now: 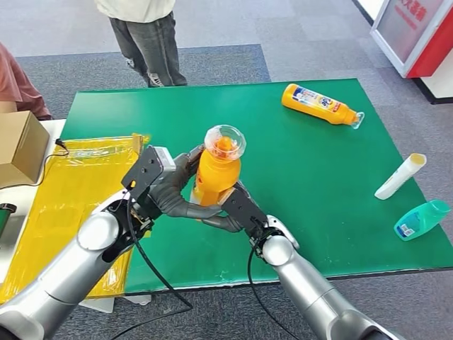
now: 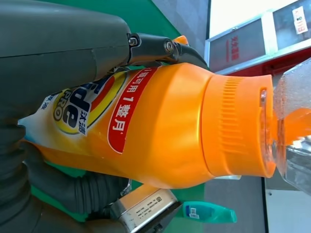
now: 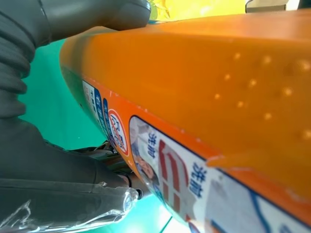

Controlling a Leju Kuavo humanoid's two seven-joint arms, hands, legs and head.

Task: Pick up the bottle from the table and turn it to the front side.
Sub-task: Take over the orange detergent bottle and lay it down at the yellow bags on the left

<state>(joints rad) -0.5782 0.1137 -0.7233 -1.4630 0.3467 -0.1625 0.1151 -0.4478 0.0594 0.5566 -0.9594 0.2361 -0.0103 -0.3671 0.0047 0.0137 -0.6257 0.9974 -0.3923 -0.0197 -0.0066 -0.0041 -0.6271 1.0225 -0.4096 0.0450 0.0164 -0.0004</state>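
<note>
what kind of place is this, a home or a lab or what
Probably a demo or test area in a hall, not a home: a green mat-covered table on grey carpet, a red-and-white display stand beside it, and a person standing by watching.

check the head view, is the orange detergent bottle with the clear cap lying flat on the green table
No, the orange detergent bottle is held upright above the green table between both hands.

Bottle: label fragments "de", "RO" and "汰渍"; red band "用1整月". Its back label, right wrist view: "洗前".
</note>
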